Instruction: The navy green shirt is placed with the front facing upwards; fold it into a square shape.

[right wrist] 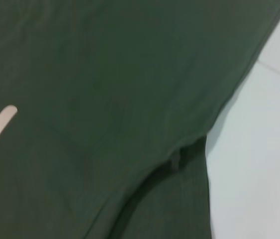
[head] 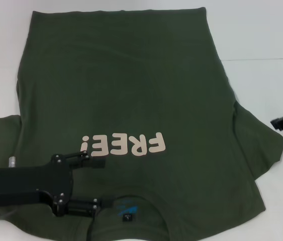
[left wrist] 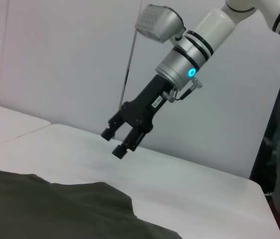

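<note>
Pale "FREE!" lettering (head: 122,145) on navy green shirt (head: 131,75) chest

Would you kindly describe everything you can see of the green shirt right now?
The shirt is a dark olive short-sleeved T-shirt of soft, cotton-like cloth, lying flat and unfolded, front up, on the white table. Its collar is nearest the robot, with a small blue-printed neck label showing inside. Pale pinkish "FREE!" lettering crosses the chest. Both sleeves are spread out to the sides. The left gripper is open over the shoulder beside the collar; whether it touches the cloth is unclear.

A white table (left wrist: 189,189) stands before a plain pale wall (left wrist: 55,59).
</note>
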Available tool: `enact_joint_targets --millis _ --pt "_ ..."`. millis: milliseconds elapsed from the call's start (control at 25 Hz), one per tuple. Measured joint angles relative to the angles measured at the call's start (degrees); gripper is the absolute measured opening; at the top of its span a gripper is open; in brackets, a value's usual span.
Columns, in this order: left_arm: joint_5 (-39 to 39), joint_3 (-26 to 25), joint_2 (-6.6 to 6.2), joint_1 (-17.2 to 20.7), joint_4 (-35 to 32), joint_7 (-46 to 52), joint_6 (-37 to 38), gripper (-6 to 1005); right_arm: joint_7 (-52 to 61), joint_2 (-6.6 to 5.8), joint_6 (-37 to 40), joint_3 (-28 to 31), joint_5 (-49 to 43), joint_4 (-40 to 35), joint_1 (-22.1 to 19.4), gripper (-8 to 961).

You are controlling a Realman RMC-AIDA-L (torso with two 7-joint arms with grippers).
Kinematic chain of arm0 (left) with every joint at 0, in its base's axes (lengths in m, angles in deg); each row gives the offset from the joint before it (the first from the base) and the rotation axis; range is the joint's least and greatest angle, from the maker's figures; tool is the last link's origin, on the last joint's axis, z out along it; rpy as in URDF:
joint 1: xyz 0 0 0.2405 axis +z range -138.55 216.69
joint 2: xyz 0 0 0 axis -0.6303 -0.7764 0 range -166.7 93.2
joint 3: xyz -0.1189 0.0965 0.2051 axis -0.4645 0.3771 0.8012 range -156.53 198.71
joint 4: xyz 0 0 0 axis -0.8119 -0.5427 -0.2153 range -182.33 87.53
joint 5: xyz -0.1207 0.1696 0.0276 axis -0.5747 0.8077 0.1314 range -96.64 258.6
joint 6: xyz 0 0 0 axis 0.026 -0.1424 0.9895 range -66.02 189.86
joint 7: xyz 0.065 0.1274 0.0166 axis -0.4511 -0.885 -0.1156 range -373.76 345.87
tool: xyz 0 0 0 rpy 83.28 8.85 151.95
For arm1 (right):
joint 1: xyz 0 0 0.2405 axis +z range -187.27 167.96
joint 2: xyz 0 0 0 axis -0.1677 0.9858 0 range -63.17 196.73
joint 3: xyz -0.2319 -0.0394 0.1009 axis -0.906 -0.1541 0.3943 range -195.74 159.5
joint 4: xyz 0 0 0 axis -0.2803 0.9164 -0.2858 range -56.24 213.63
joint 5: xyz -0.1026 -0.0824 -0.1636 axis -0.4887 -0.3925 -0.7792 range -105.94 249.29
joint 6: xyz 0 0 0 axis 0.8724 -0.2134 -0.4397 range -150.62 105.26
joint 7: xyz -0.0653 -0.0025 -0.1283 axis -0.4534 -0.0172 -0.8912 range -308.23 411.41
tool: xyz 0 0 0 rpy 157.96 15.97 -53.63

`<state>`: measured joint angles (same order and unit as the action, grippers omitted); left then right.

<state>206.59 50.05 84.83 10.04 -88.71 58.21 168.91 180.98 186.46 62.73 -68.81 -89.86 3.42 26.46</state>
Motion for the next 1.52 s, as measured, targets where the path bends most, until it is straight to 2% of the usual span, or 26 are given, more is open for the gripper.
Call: enact_joint_targets --millis 160,360,680,880,1080,1520 --pt "-0.01 -0.01 0.08 -0.15 0.27 -0.21 -0.17 934 1.51 -0.18 0.35 0.21 -1.19 1.55 0.16 897" --pt "-0.02 0.27 0.08 -0.35 0.83 -0.37 -1.25 934 2.97 -0.47 -2.18 1.14 -1.8 7.2 0.63 897" --pt "0.2 0.57 -0.01 -0.72 1.35 -0.44 -1.71 934 4.38 -2.22 -6.96 3.76 -1.54 14.96 1.18 897" --pt "0.25 0.58 -0.03 -0.76 1.41 -0.44 -1.71 934 4.79 -2.83 -8.7 4.69 -1.52 18.49 1.79 895" --pt "0.33 0.57 0.03 -0.74 1.41 -0.43 -1.65 934 5.79 -3.44 -10.02 5.14 -1.52 20.73 2.38 881" --pt "0.42 0.58 0.06 -0.5 1.4 -0.33 -1.52 934 6.35 -3.72 -10.93 5.55 -1.35 22.6 3.07 801"
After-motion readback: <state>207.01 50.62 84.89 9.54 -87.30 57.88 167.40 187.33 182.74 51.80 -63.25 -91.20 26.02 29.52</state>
